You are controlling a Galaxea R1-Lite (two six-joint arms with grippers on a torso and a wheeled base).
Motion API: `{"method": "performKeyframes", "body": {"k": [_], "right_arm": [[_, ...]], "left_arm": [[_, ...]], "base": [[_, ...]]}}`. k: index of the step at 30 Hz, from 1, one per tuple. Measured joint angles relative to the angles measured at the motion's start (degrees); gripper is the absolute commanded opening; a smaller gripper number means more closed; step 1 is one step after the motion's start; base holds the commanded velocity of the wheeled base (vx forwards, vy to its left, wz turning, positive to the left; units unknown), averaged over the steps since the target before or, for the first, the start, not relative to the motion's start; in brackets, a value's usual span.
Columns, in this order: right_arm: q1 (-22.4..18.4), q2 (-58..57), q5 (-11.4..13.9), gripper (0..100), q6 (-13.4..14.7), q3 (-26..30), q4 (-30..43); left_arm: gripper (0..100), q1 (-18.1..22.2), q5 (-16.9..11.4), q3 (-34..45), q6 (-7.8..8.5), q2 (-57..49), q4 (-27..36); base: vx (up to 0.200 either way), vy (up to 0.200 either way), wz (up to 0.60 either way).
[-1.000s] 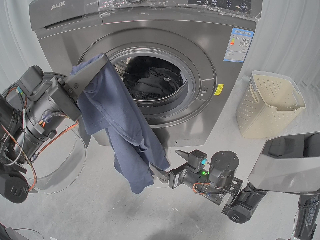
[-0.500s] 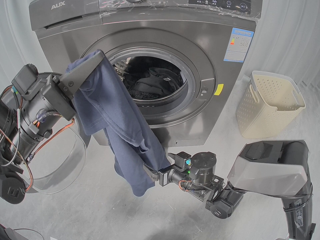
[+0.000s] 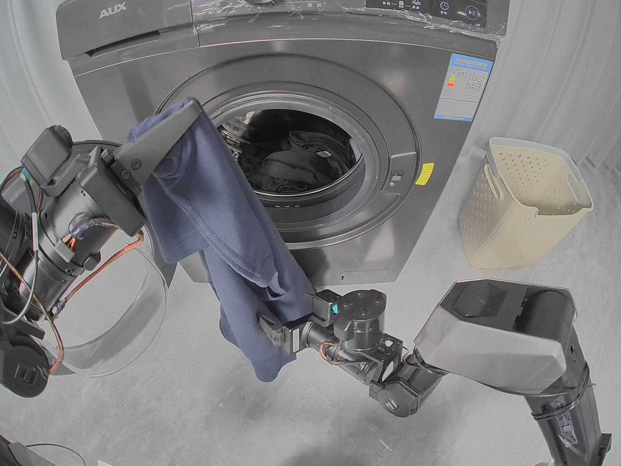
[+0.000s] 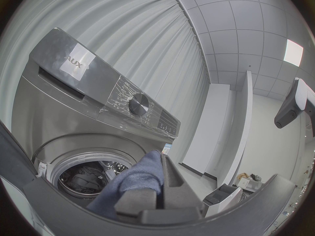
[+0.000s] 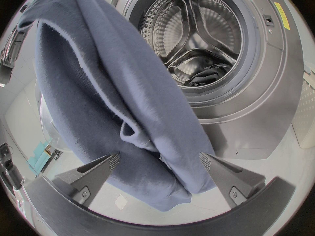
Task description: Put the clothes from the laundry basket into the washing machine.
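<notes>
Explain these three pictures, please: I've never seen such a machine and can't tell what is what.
It is a two-armed robot loading a washer. One picture comes from a camera on its head, the other two from cameras on its wrists. The left gripper is shut on a blue garment, held up before the open drum, where dark clothes lie. The right gripper is open, with the garment's lower end between its jaws. A basket stands on the floor beside the washer.
</notes>
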Motion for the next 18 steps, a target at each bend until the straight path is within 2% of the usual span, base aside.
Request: {"method": "performKeyframes", "body": {"k": [8,18], "right_arm": [[2.47,0.07,-0.02,100,0.85,0.48,-0.83],[2.1,-0.45,0.11,100,1.95,-0.13,-3.29]], "left_arm": [[0,0.11,0.0,0.17,-0.35,0.07,-0.05],[0,0.37,0.0,0.28,-0.3,0.24,-0.05]], "base": [[0.0,0.0,0.0],[0.0,0.0,0.0]]}}
